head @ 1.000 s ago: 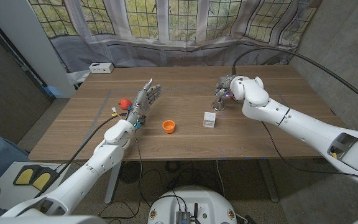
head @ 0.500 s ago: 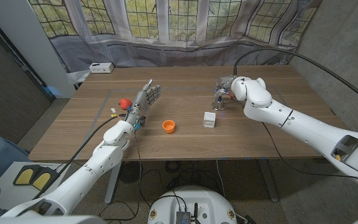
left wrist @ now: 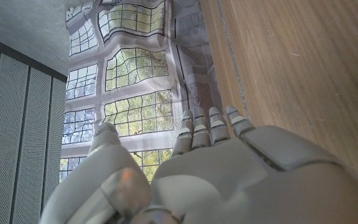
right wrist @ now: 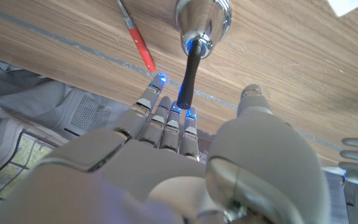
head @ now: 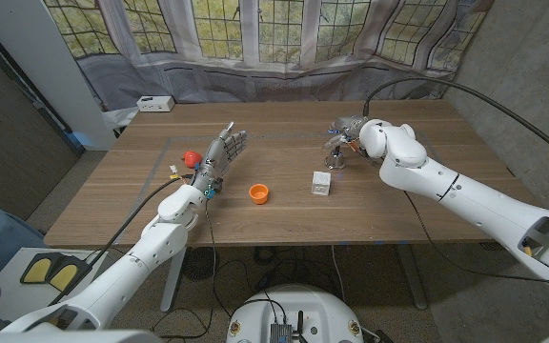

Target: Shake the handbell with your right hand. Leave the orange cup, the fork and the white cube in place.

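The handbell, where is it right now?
In the head view the handbell stands on the table's right half, beyond the white cube, with the right robot hand at its handle.

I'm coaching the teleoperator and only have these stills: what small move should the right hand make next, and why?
Probably draw the fingers and thumb back from the handbell's black handle. In the right wrist view the handbell stands on the table with its handle just past the fingertips, apparently just let go. The right hand is already at the bell, and the fork lies close beside it, so back away without sweeping sideways.
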Motion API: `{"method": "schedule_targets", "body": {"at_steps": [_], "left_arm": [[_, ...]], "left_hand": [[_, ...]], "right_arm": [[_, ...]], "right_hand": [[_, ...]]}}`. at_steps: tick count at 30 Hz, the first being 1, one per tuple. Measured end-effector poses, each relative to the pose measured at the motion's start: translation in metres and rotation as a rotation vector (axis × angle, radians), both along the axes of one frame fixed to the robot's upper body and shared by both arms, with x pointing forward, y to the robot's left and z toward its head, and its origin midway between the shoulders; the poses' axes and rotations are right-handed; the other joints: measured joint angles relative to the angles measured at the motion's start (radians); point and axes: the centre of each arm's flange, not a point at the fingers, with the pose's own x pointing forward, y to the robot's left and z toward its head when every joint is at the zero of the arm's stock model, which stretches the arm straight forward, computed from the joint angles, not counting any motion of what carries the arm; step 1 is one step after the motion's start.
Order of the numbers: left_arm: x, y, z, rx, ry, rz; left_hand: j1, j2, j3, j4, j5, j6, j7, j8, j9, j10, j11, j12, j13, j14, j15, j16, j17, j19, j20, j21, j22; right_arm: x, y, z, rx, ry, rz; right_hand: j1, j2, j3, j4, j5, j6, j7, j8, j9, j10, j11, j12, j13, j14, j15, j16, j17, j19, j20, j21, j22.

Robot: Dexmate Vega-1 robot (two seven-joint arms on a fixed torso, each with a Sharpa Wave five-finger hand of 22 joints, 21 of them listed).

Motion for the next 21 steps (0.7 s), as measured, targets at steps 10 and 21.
{"method": "schedule_targets", "body": {"at_steps": [10, 21], "left_arm": [[-0.001, 0.003, 0.002, 0.004, -0.004, 0.004], [-0.001, 0.003, 0.003, 0.012, 0.0, 0.002]], "left_hand": [[0.0, 0.0, 0.0, 0.0, 0.0, 0.005, 0.006, 0.0, 0.0, 0.002, -0.002, 0.0, 0.0, 0.0, 0.0, 0.0, 0.0, 0.0, 0.0, 0.0, 0.0], [0.0, 0.0, 0.0, 0.0, 0.0, 0.005, 0.006, 0.0, 0.0, 0.002, -0.002, 0.0, 0.0, 0.005, -0.005, 0.0, 0.0, 0.001, -0.001, 0.0, 0.0]], "right_arm": [[-0.005, -0.007, -0.004, 0.177, -0.042, 0.083], [-0.007, -0.017, -0.018, 0.376, -0.083, 0.178]], "right_hand": [[-0.067, 0.001, -0.012, 0.02, -0.005, 0.028, 0.005, 0.022, -0.005, -0.011, 0.011, 0.012, -0.011, -0.086, 0.021, 0.0, 0.003, -0.148, 0.002, -0.044, 0.0], [-0.077, 0.007, -0.012, 0.02, -0.009, -0.02, 0.006, 0.011, -0.005, -0.057, 0.025, 0.008, -0.015, -0.117, 0.024, 0.0, 0.0, -0.154, -0.002, -0.04, 0.0]]}}
